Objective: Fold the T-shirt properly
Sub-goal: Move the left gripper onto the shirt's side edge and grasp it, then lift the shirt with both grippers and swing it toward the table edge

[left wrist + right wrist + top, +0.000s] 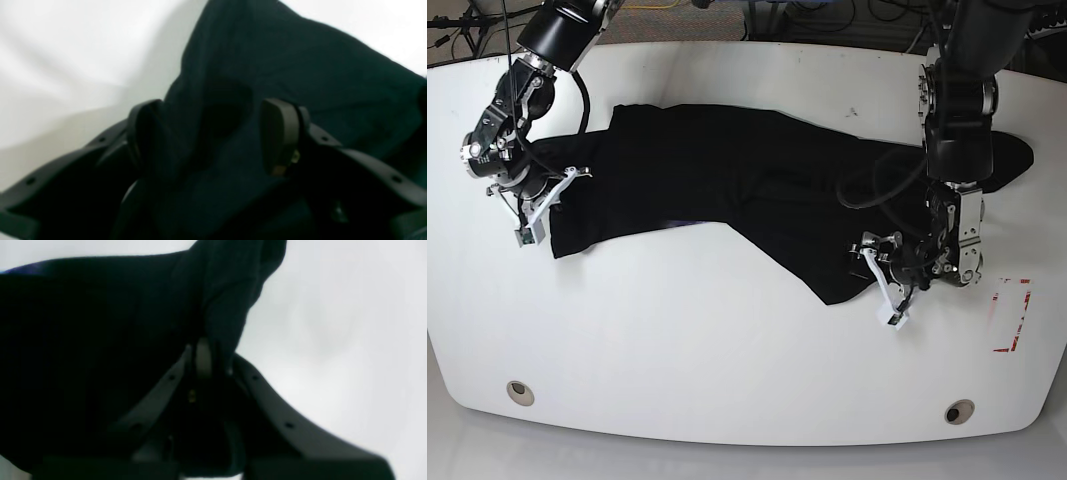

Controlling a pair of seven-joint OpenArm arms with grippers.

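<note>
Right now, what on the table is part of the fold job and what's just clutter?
Job:
- T-shirt
- left pincer, open over the cloth
- right pincer, shut on the T-shirt

Lying about:
- red tape marks on the table

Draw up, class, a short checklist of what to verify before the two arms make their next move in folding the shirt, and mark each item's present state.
1. Right gripper shut on the T-shirt: ok.
2. Left gripper gripping cloth: not ok, fingers stand apart around it.
3. Shirt flat on the table: not ok, bunched.
4. Print side: cannot tell.
5. Sleeves tucked: cannot tell.
</note>
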